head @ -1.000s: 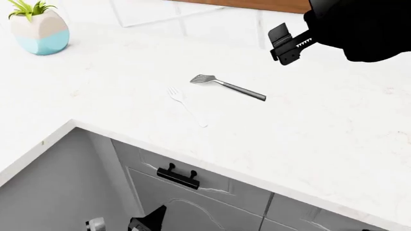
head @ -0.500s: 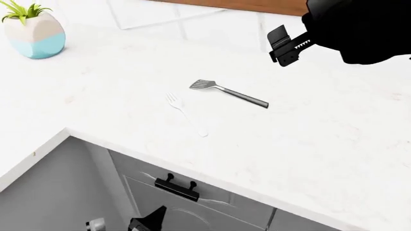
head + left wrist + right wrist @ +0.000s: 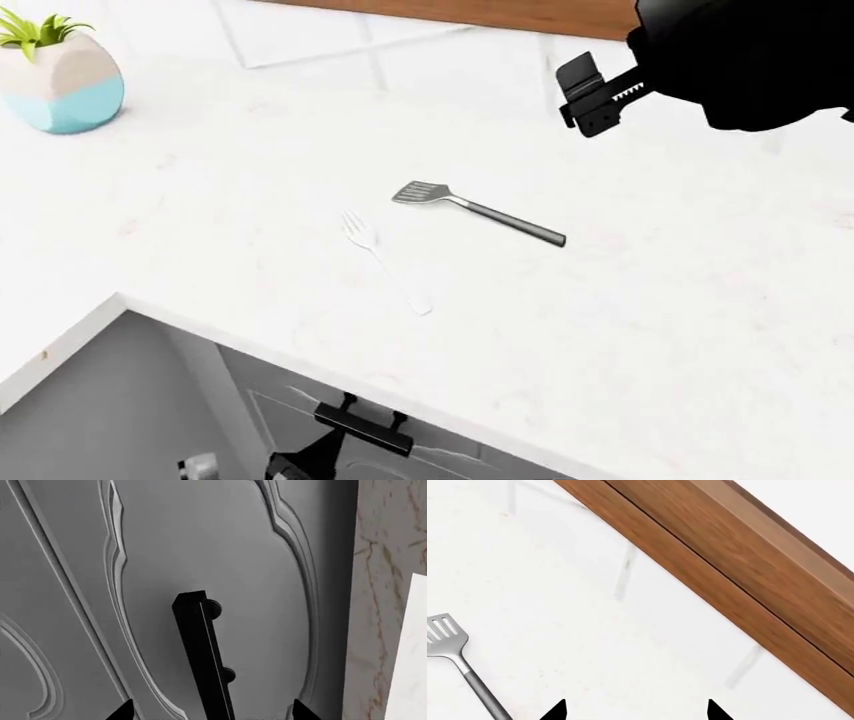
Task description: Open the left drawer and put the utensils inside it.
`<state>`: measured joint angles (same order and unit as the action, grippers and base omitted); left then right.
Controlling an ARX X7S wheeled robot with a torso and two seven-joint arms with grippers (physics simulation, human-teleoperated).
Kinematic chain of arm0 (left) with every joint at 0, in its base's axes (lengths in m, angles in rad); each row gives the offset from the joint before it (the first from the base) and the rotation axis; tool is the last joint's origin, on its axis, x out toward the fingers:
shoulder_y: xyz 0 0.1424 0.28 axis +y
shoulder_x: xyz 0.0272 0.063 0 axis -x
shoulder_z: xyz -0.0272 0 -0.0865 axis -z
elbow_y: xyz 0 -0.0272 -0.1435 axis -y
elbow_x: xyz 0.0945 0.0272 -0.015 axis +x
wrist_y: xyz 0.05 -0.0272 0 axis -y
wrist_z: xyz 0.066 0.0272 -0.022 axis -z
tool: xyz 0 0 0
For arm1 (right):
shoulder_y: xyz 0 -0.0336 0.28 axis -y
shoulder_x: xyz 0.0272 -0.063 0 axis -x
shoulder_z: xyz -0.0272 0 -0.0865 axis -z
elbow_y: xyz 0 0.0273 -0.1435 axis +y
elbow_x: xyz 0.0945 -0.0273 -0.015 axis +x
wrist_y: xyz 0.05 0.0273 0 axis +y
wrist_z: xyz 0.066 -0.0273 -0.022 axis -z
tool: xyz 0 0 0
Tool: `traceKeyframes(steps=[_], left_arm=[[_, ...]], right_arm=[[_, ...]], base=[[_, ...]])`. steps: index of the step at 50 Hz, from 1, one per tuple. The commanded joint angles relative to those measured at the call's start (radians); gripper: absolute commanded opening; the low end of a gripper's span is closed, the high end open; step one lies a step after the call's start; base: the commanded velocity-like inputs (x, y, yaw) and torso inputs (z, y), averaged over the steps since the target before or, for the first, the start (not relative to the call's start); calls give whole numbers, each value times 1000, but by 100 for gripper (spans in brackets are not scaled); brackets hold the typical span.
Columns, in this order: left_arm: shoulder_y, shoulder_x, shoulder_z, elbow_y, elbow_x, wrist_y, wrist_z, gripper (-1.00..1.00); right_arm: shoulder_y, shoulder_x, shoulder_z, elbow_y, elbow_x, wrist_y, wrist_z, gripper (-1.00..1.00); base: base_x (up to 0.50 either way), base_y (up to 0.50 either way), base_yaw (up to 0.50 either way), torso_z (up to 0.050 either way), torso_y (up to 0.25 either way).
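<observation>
The left drawer (image 3: 267,580) is a light-grey front with curved moulding, shut under the counter edge. Its black bar handle (image 3: 203,650) lies in line with the gap of my open left gripper (image 3: 212,715), a short way ahead of the fingertips. In the head view that gripper (image 3: 300,465) sits just below the handle (image 3: 363,428). On the white counter lie the slotted spatula (image 3: 474,212) and, just left of it, the thin white fork (image 3: 384,258). My right gripper (image 3: 594,93) hangs open and empty, above and to the right of the spatula (image 3: 454,665).
A potted plant (image 3: 60,70) in a white and blue pot stands at the counter's far left. A brown wooden strip (image 3: 727,565) runs along the white wall behind the counter. The marble counter edge (image 3: 380,605) borders the drawer front.
The head view has shifted, so the counter, utensils and drawer handle sit lower in it, and the handle now lies close to my left gripper. The right arm keeps its place in view.
</observation>
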<state>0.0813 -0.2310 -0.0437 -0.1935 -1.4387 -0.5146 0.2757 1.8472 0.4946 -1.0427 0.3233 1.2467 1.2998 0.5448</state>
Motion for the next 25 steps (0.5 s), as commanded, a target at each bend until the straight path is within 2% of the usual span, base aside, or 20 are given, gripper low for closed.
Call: traceKeyframes(steps=[1, 9, 25], left_arm=[[-16, -10, 0, -41, -53, -38, 29, 100], [-57, -17, 7, -155, -139, -120, 189, 100], [-74, -16, 15, -173, -126, -102, 195, 100]], right_arm=[[-8, -1, 3, 8, 7, -7, 2, 100], [-10, -7, -5, 13, 2, -7, 5, 100], [-18, -12, -20, 32, -17, -31, -17, 100]], base=[[0, 0, 0, 0, 0], [0, 0, 0, 0, 0], [0, 0, 0, 0, 0]])
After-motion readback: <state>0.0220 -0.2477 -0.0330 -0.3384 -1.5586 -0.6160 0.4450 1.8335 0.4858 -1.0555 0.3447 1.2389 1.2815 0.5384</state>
